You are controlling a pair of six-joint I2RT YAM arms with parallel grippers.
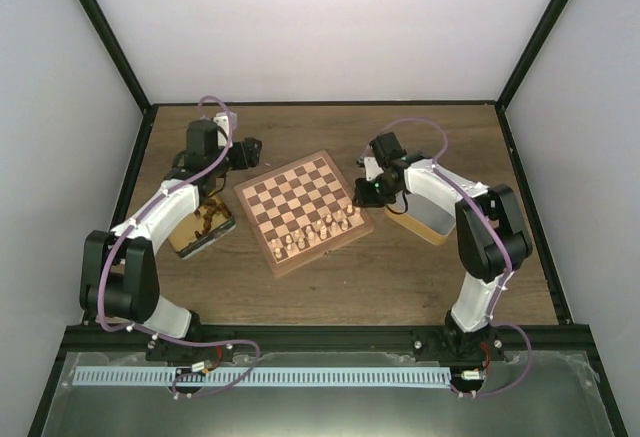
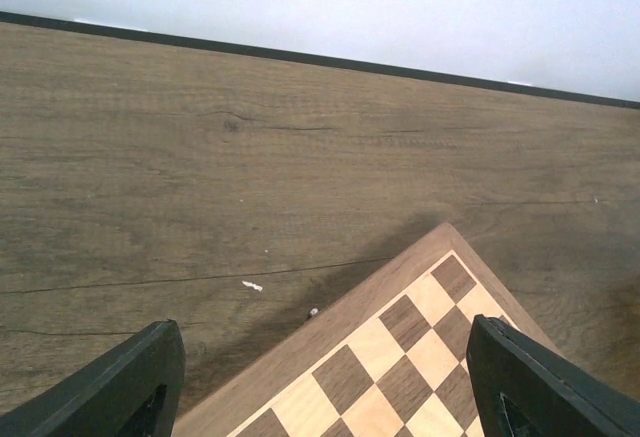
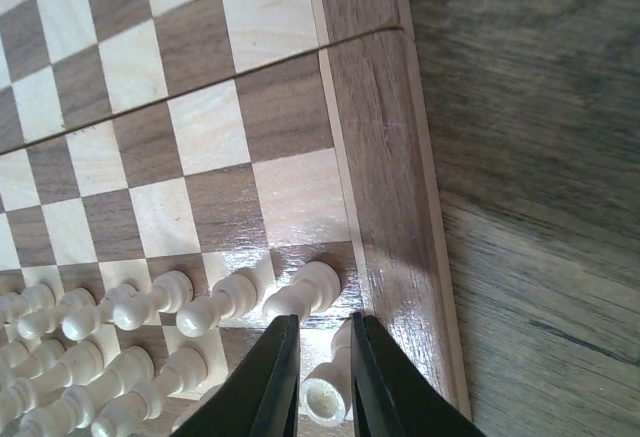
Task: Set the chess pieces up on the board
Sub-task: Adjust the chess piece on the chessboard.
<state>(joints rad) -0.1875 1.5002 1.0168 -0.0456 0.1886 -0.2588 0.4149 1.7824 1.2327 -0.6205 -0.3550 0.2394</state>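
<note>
The board [image 1: 290, 192] lies tilted at the table's middle. Two rows of pale chess pieces [image 1: 325, 229] stand along its near right edge; they also show in the right wrist view [image 3: 150, 302]. My right gripper [image 3: 325, 357] is closing on a pale chess piece [image 3: 328, 397] that stands on the corner square beside the rim, at the end of the back row. In the top view that gripper [image 1: 366, 193] is at the board's right corner. My left gripper [image 2: 330, 377] is open and empty above the board's far left corner [image 2: 400, 357], and it shows in the top view too [image 1: 248, 149].
A tin [image 1: 203, 225] holding dark pieces lies left of the board under the left arm. A second tin [image 1: 425, 219] lies right of the board under the right arm. Dark frame posts and white walls enclose the table.
</note>
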